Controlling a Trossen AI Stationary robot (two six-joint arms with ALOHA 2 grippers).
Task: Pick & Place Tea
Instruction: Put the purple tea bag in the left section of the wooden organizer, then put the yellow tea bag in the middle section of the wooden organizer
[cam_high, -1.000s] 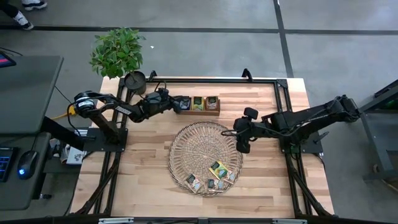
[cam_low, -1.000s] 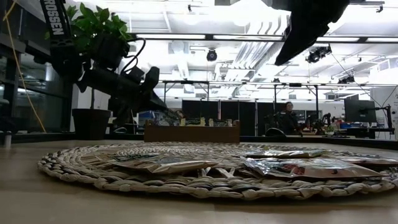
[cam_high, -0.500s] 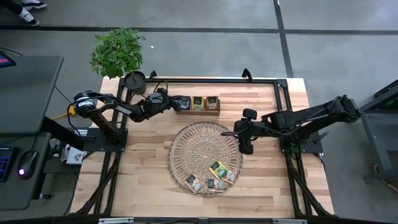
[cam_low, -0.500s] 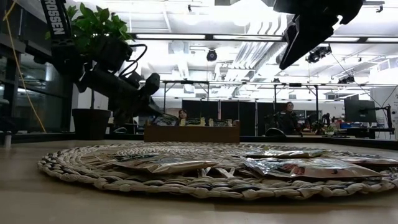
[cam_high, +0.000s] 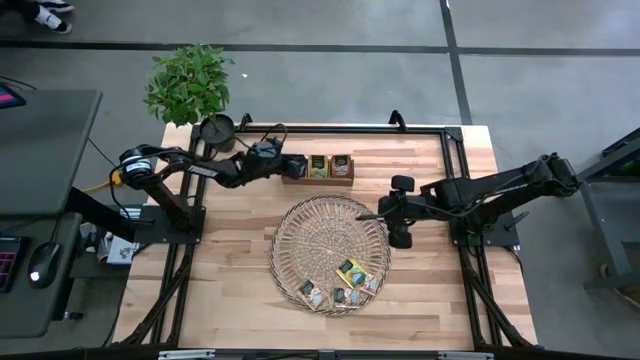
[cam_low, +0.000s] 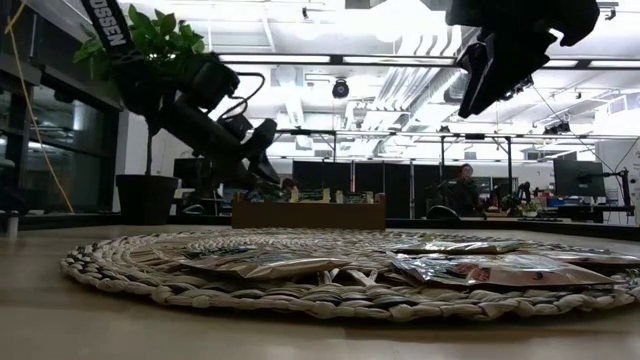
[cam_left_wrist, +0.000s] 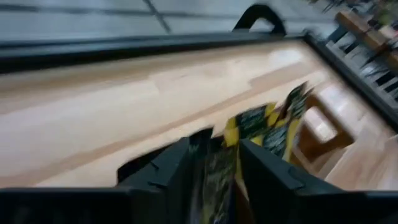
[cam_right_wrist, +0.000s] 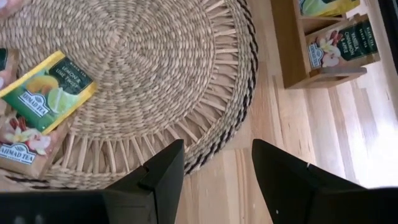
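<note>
A small wooden box (cam_high: 345, 181) near the table's far edge holds upright tea sachets (cam_high: 341, 164). My left gripper (cam_high: 290, 166) is at the box's left end, fingers apart, with a dark and yellow sachet (cam_left_wrist: 219, 177) standing between them. Several more tea sachets (cam_high: 350, 272) lie flat on the near part of the round woven tray (cam_high: 320, 235). My right gripper (cam_high: 374, 213) hangs open above the tray's right rim (cam_right_wrist: 239, 93), with nothing between its fingers. My left gripper has the dark and yellow sachet (cam_left_wrist: 214, 186) standing on edge in the gap between its fingers (cam_left_wrist: 180, 171). The view is blurred, and I cannot tell whether either finger touches it. The fingers come at the box from the table's left, slanting down.
A potted plant (cam_high: 190, 85) stands at the far left corner, close behind my left arm. A black frame (cam_high: 450, 135) runs along the table's far and side edges. Bare wood lies left and right of the tray.
My left gripper has sunk a little and moved toward the table's right, along the box, tipping less steeply downward. My right gripper has stayed above the tray's right rim and rolled somewhat at the wrist.
</note>
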